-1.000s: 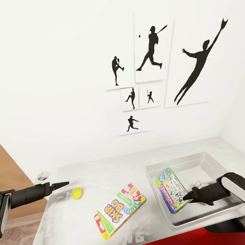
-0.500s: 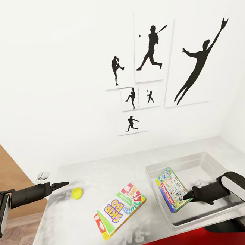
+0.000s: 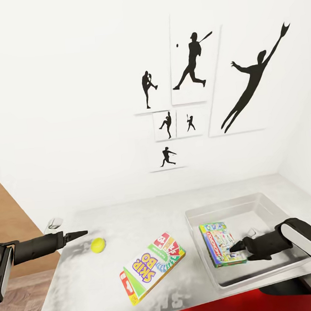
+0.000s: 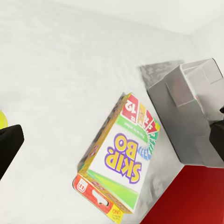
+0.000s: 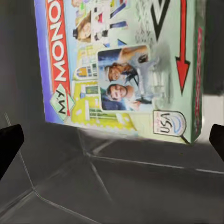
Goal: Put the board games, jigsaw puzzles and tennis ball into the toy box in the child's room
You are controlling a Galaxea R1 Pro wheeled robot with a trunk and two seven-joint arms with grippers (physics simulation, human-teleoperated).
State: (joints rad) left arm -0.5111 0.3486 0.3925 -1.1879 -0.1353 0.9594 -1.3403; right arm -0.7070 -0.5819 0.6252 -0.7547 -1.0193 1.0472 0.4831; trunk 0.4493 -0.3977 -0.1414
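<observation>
We see the pale grey counter (image 3: 116,292) against the white wall with the black baseball prints (image 3: 194,61). On its right part stands the translucent toy box (image 3: 280,269), and the green-blue board game (image 3: 220,248) lies flat inside it. The Skip-Bo board game (image 3: 152,267) lies flat on the counter, left of the toy box and apart from it. Our right gripper (image 3: 235,247) is over the green-blue game with its fingers spread open, holding nothing. Our left gripper (image 3: 84,233) hovers just beside the tennis ball (image 3: 98,245); we cannot tell if it is open.
</observation>
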